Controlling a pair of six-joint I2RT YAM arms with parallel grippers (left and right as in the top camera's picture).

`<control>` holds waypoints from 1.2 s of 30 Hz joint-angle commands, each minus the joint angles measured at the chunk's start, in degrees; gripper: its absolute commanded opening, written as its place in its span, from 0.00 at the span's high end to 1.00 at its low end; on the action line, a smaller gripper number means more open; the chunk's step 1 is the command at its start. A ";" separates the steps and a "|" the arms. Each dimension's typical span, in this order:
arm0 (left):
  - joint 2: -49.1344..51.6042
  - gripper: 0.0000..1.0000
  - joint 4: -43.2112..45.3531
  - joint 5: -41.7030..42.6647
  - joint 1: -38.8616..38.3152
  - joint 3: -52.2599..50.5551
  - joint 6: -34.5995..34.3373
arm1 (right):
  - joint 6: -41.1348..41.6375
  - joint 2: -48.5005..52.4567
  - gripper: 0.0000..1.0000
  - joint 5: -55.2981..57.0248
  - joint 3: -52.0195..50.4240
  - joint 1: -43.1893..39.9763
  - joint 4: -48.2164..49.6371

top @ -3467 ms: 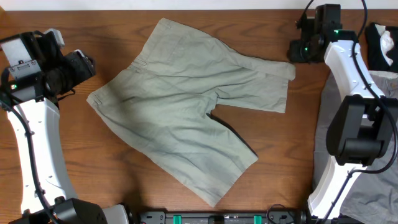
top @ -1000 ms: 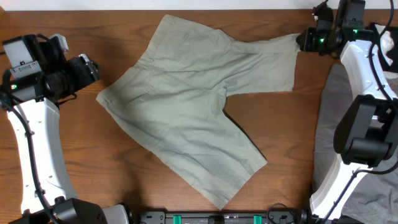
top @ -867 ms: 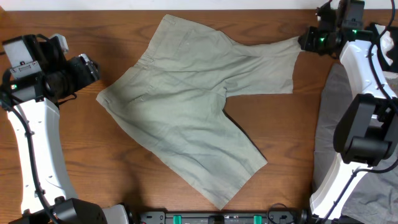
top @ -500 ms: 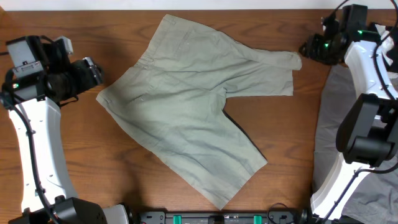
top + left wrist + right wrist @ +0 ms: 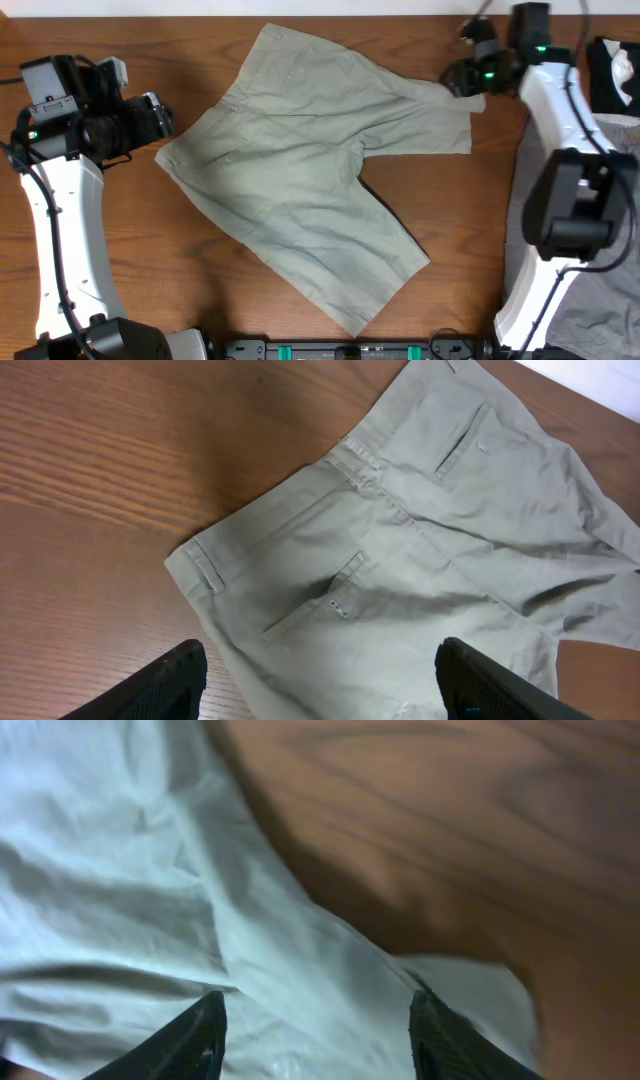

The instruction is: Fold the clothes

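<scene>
left gripper (image 5: 158, 118): jaws spread, nothing held, beside waistband (image 5: 275, 515) | shorts (image 5: 300, 170): laid flat on table (image 5: 200, 290), one leg's edge folded over; judged light, soft, limp; best pinched at waistband corner and leg hem (image 5: 466, 125) | right gripper (image 5: 462, 78): jaws spread over hem corner

The shorts (image 5: 300, 190) are seen as matt woven cloth, softly creased. The counter (image 5: 130, 280) is shown as smooth wood with a faint sheen. The fingers (image 5: 160, 685) of the left end effector (image 5: 318, 690) are finished in matt black plastic.
</scene>
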 commanded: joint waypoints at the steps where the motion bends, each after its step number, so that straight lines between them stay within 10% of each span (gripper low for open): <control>1: 0.61 0.25 0.00 0.33 -0.17 0.02 0.79 | -10.25 3.56 0.43 4.13 0.13 2.01 0.31; 9: 0.61 0.24 -0.02 0.33 -0.17 0.02 0.76 | -10.40 6.38 0.46 6.60 0.13 2.93 2.45; 18: 0.61 0.23 -0.17 0.33 -0.17 0.02 0.74 | -3.56 6.56 0.99 6.34 0.57 0.85 7.85; 25: 0.61 0.19 -0.20 0.33 -0.17 0.02 0.74 | 0.52 6.56 0.98 -5.49 0.57 -1.62 11.43; 31: 0.61 0.18 -0.20 0.33 -0.17 0.02 0.76 | -2.43 6.60 0.64 -10.97 0.57 -1.90 9.88; 36: 0.61 0.18 -0.20 0.33 -0.17 0.02 0.74 | -5.33 7.15 0.56 -11.10 0.57 -0.81 7.37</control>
